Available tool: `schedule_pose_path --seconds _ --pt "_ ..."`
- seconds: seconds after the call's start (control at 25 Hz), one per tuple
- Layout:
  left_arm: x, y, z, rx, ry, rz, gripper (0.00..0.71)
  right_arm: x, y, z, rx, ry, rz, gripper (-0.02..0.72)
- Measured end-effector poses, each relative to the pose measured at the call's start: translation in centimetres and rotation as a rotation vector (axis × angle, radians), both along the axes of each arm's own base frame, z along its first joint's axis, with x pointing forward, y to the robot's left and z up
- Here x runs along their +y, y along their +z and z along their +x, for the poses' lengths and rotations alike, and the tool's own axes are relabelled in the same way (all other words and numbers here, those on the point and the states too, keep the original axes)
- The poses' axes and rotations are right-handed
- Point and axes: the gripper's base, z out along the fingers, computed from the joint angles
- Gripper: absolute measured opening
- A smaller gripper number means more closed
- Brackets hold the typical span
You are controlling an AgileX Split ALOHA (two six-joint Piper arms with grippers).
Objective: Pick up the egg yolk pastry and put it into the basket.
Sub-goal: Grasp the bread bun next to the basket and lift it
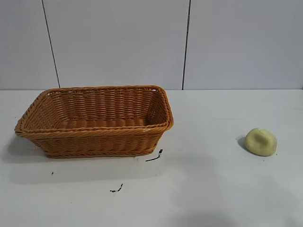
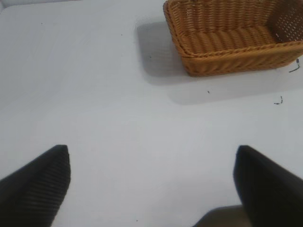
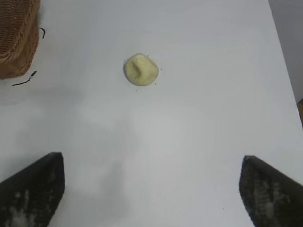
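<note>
The white worktop [image 1: 213,189] carries the basket [image 1: 94,122] at nine o'clock and the pastry [image 1: 260,142] at three o'clock, well apart. Small black marks [image 1: 155,156] lie on the surface just beside the basket's near corner, toward six o'clock.

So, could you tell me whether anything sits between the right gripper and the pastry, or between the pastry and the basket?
Nothing visible does. The right gripper is open, with only bare table between it and the pastry. Between the pastry and the basket there are only a few small dark marks on the table, flat and near the basket's corner.
</note>
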Motion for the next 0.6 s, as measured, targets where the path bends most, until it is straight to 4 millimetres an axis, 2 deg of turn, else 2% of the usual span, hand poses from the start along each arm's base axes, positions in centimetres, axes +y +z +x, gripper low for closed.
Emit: schedule_pose_path --seconds 0.12,0.24,0.48,0.6 --pt "0.0 0.0 0.0 0.000 0.000 0.000 0.696 -0.3 0.3 4.1 0.092 -0.007 0.012 0.693" --pt "0.0 0.0 0.0 0.000 0.000 0.000 0.696 -0.5 -0.2 8.3 0.207 -0.011 0.022 0.693" --pt "0.0 0.0 0.0 0.000 0.000 0.000 0.696 -1.0 -3.1 16.5 0.405 -0.012 0.038 0.693" --pt "0.0 0.0 0.0 0.000 0.000 0.000 0.696 -1.2 -4.4 19.9 0.451 -0.013 0.045 0.693"
